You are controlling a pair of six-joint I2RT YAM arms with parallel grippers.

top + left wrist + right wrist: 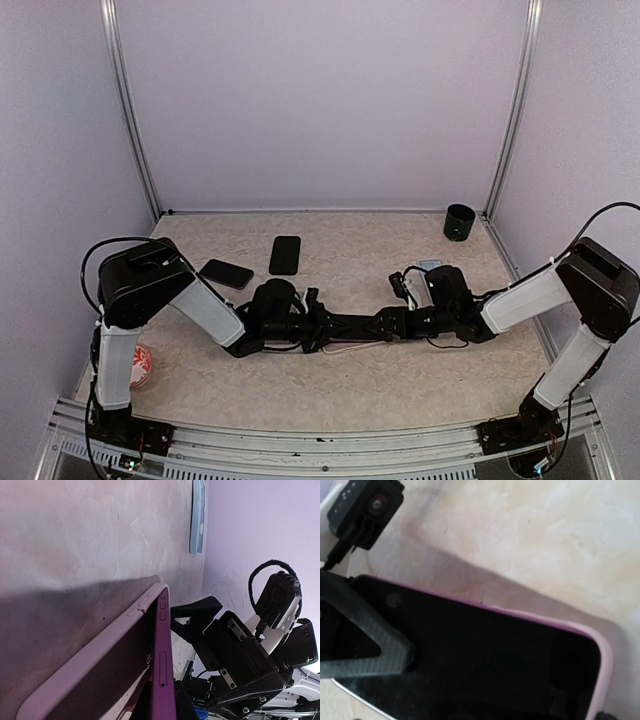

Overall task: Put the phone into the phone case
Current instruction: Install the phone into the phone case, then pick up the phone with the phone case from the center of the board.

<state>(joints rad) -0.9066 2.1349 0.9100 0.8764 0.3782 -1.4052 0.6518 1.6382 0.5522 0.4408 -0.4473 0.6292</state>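
Top external view: we see two arms reaching toward each other low over the middle of a pale table [400, 390]. The left claw [330, 327] and the right claw [375, 325] are almost tip to tip. The phone's dark face shows between them, with a pale sliver of the case below it.

Left wrist view: a pink phone case [90, 665] rises edge-on from the bottom of the picture, just above the table. Beside it stands the purple side of the phone [164, 670], its buttons bare. The left claw is clenched, and we judge that it grips the near end of the phone alone, its fingertips just showing at the bottom of the frame. One black finger of the right claw sits just past the far end of the phone. A light blue case [198, 515] lies well apart on the table.

Right wrist view: the phone's black screen fills the lower picture, and the pink rim wraps its far corner. The right claw is spread wide and grasps nothing we can see. We cannot tell whether it touches the phone.

We judge the task mostly done. The far corner looks seated, but the bare buttoned edge suggests that one long side needs pressing in.
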